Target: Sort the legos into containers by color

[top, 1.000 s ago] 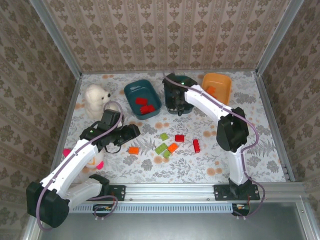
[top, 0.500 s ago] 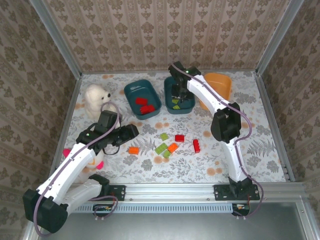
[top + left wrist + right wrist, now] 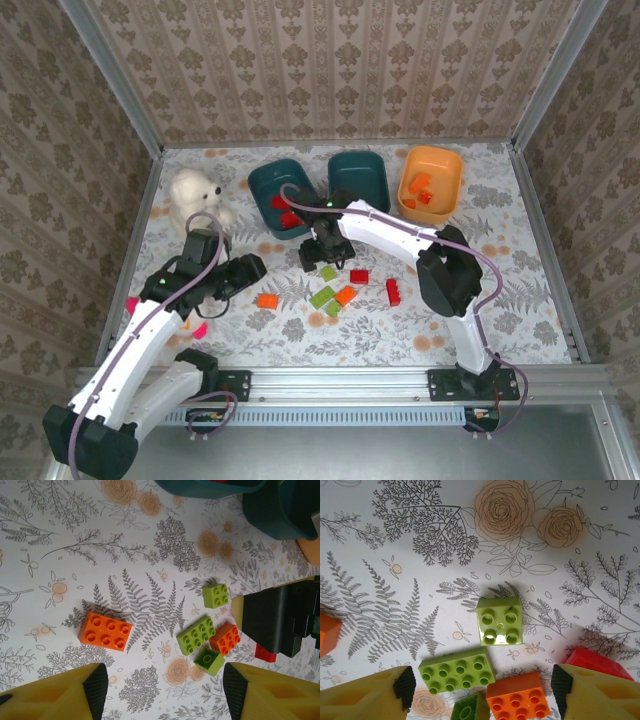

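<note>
Right hand (image 3: 482,686) hangs wide open, empty, above the counter (image 3: 380,540); the square light-green lego (image 3: 500,620) lies at twelve o'clock, just ahead of it. Left hand (image 3: 165,685), half open and empty, sits farther off.

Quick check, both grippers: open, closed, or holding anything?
Left gripper: open, holding nothing, orange brick below it.
Right gripper: open, holding nothing, square green brick below it.
</note>
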